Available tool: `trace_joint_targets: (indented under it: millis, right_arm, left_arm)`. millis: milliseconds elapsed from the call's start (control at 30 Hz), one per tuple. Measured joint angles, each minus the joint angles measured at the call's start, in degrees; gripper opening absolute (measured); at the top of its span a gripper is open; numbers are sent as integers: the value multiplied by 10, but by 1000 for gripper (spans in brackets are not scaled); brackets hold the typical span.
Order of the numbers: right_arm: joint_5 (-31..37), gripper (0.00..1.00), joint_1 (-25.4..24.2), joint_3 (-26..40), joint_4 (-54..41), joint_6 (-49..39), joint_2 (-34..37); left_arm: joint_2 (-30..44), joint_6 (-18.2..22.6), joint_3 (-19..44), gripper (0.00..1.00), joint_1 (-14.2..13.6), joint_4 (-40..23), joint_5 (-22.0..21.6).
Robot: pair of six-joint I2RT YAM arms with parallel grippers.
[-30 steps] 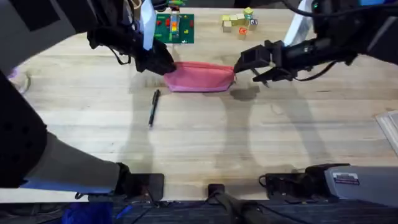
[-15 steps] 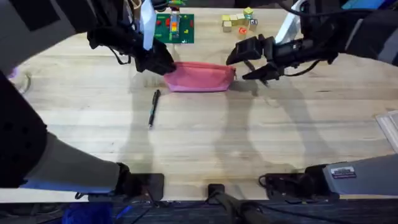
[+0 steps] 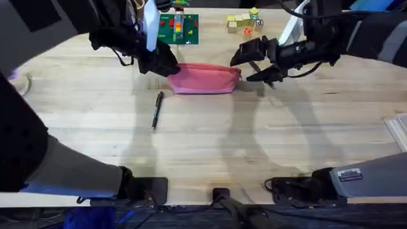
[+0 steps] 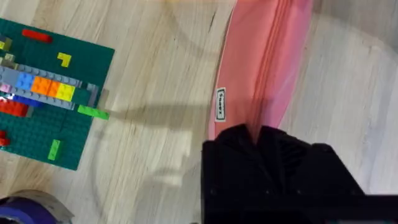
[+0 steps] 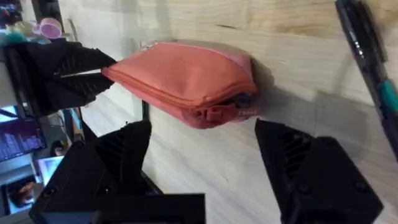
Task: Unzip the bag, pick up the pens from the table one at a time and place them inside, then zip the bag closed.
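The pink bag point(image 3: 205, 78) lies lengthwise on the table point(image 3: 210, 140), its zipper point(image 4: 273, 56) running along the top. My left gripper point(image 3: 166, 66) is shut on the bag's left end, the black fingers point(image 4: 273, 168) pinching the fabric. My right gripper point(image 3: 247, 66) stands open just off the bag's right end, where the zipper pull point(image 5: 217, 113) faces the gap between its fingers point(image 5: 118, 155). One dark pen point(image 3: 157, 109) lies in front of the bag's left end. A second dark pen point(image 5: 368, 46) rests on the wood beside the right gripper.
A green baseplate point(image 3: 179, 29) with coloured bricks stands behind the bag, and several wooden blocks point(image 3: 245, 23) sit at the back right. A pale object point(image 3: 398, 132) lies at the table's right edge. There is free room across the table's front half.
The right gripper has moved a little toward the back and left, closer to the bag's right end. The left gripper, bag and pen have stayed still.
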Motion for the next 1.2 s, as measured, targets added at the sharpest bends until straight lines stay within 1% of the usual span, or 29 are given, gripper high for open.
trace_joint_targets:
  millis: [500,933,1200]
  right_arm:
    - [0,995,2,0,31,33,0]
    - [12,996,19,0,32,119,0]
    - [40,995,19,0,31,152,0]
  left_arm:
    - [0,0,0,42,0,0,0]
    - [0,0,0,43,0,0,0]
    - [0,0,0,42,0,0,0]
